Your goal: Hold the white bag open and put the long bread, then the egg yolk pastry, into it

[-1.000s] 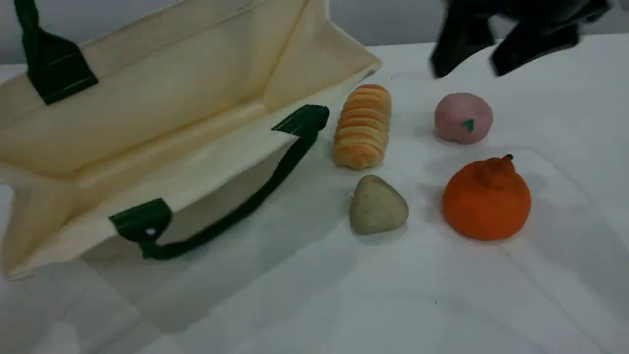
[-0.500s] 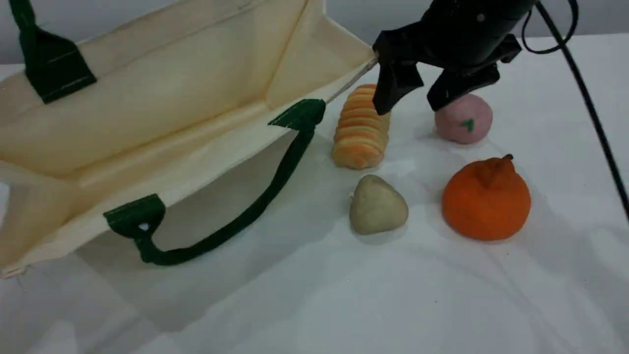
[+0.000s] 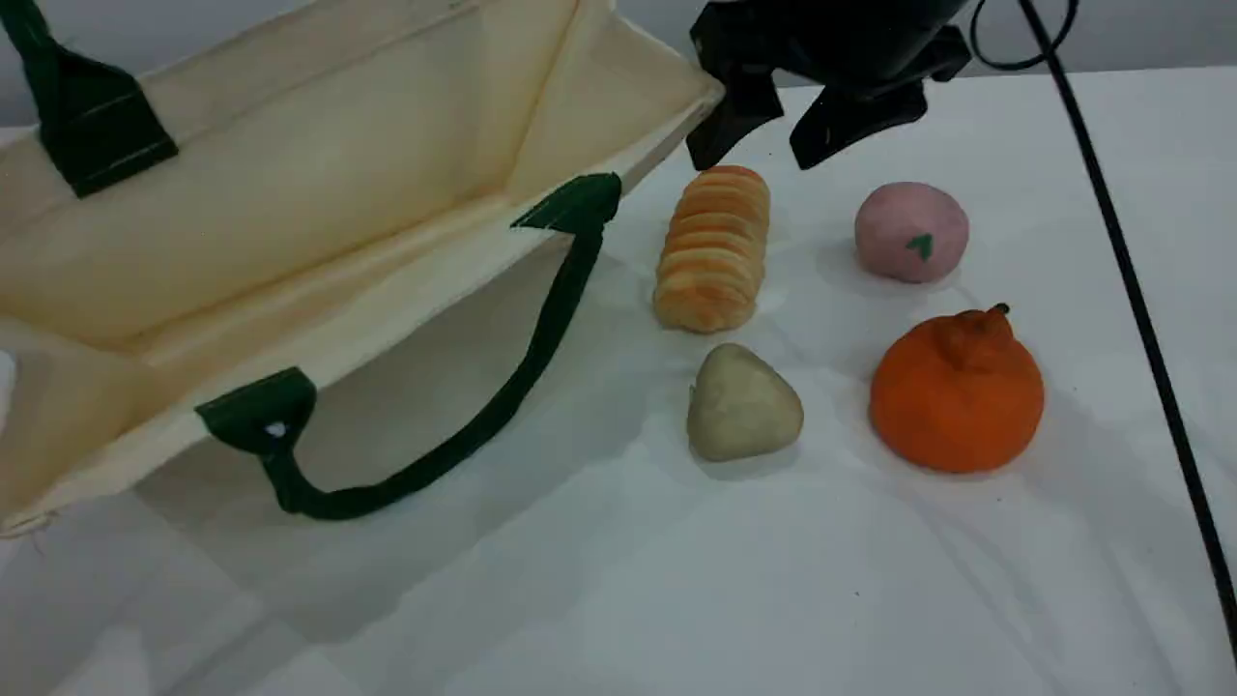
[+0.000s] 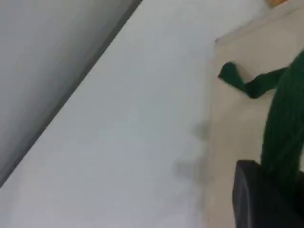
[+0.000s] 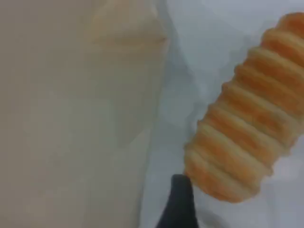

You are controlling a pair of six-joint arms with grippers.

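Observation:
The white bag point(image 3: 290, 193) lies at the left with its mouth held wide towards the food. In the left wrist view its green upper handle point(image 4: 285, 118) runs into my left gripper's black fingertip point(image 4: 261, 199), which is shut on it; that gripper is out of the scene view. The long bread point(image 3: 713, 249) lies just right of the bag's mouth. In front of it sits the egg yolk pastry point(image 3: 742, 404). My right gripper point(image 3: 778, 135) hangs open above the bread's far end, not touching it. Its wrist view shows the bread point(image 5: 247, 137) beside one fingertip point(image 5: 178, 204).
A pink ball point(image 3: 910, 232) with a green mark and an orange stemmed fruit point(image 3: 957, 389) stand right of the bread. The bag's lower green handle point(image 3: 464, 435) loops onto the white table point(image 3: 676, 580). A black cable point(image 3: 1131, 290) hangs down the right side.
My right gripper came in from the right, dipped beside the bread's far end, then rose slightly and shifted left. The bag's right end drifted a little to the left.

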